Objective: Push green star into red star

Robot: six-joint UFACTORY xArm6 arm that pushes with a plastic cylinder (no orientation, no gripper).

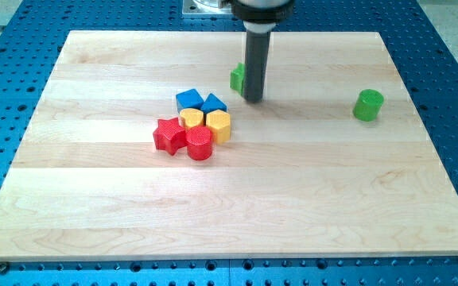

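Observation:
The green star (237, 77) lies near the top middle of the board, mostly hidden behind my rod. My tip (253, 99) rests on the board just right of and slightly below it, close to or touching it. The red star (168, 134) lies lower left, at the left end of a tight cluster of blocks. It is well apart from the green star.
The cluster holds a blue cube (188, 100), a blue block (213, 103), a yellow block (192, 118), a yellow hexagon (219, 125) and a red cylinder (199, 144). A green cylinder (368, 105) stands alone at the right. The wooden board (229, 206) is bordered by a blue perforated table.

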